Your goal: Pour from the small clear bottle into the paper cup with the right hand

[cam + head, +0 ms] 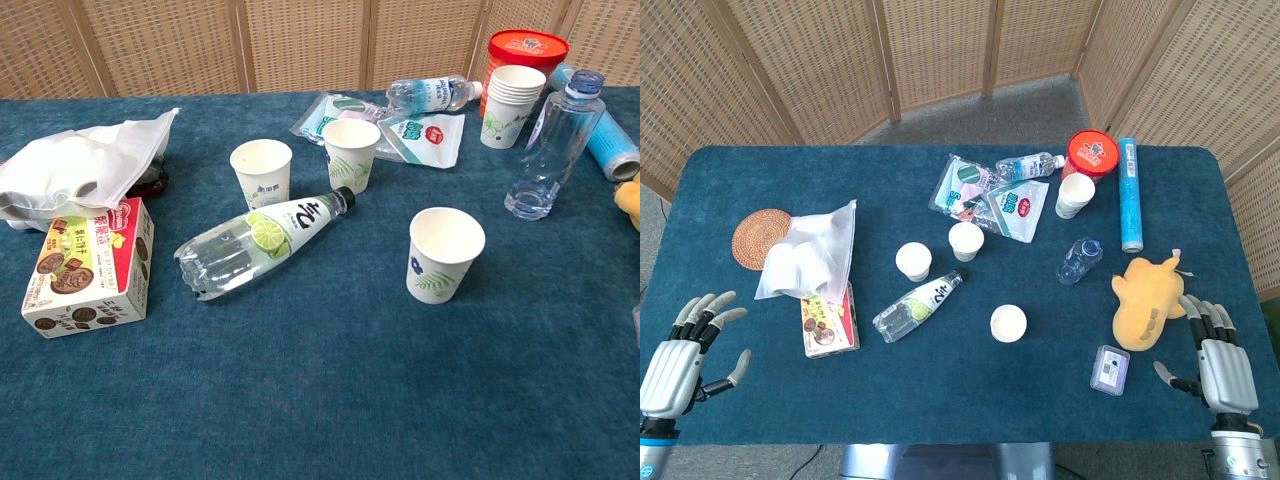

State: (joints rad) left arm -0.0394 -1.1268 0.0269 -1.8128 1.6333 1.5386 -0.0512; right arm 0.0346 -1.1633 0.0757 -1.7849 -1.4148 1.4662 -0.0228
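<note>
1. Right hand: metal-backed, fingers spread, holding nothing, hovering over the blue felt-like table.
2. Small clear bottle: ribbed plastic, upright, forward-left of that hand.
3. Paper cup: leaf-printed, left of the hand.
4. Left hand: spread, empty; only the head view shows either hand.
</note>
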